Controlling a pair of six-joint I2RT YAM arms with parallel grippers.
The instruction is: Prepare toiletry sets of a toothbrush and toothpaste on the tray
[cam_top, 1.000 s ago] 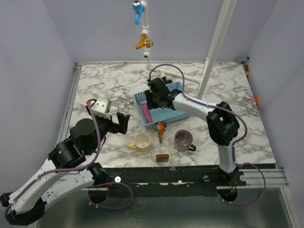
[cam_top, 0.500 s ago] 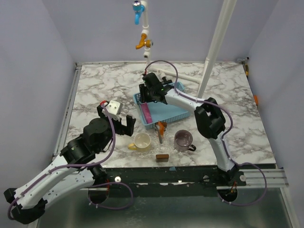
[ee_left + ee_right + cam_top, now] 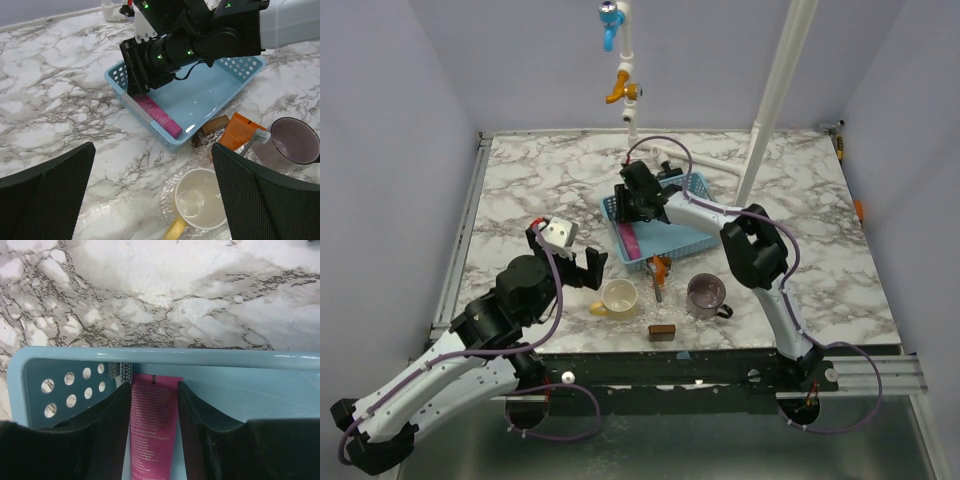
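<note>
Right gripper (image 3: 154,390) lowered into tray (image 3: 150,356), fingers open over pink tube (image 3: 159,114), tube end just ahead of fingertips, near tray wall. Left gripper (image 3: 155,172) hovering, fingers spread wide, nothing between. Toothpaste (image 3: 239,131) and toothbrush (image 3: 256,139) outside tray, just beyond left gripper's right finger, beside purple cup (image 3: 295,145). Judged early stage: orange tube and brush not yet on tray.

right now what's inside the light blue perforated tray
In the light blue perforated tray, a flat pink tube lies along the left wall, between the fingers of the right gripper. The visible floor is otherwise bare; the gripper hides one corner.
</note>
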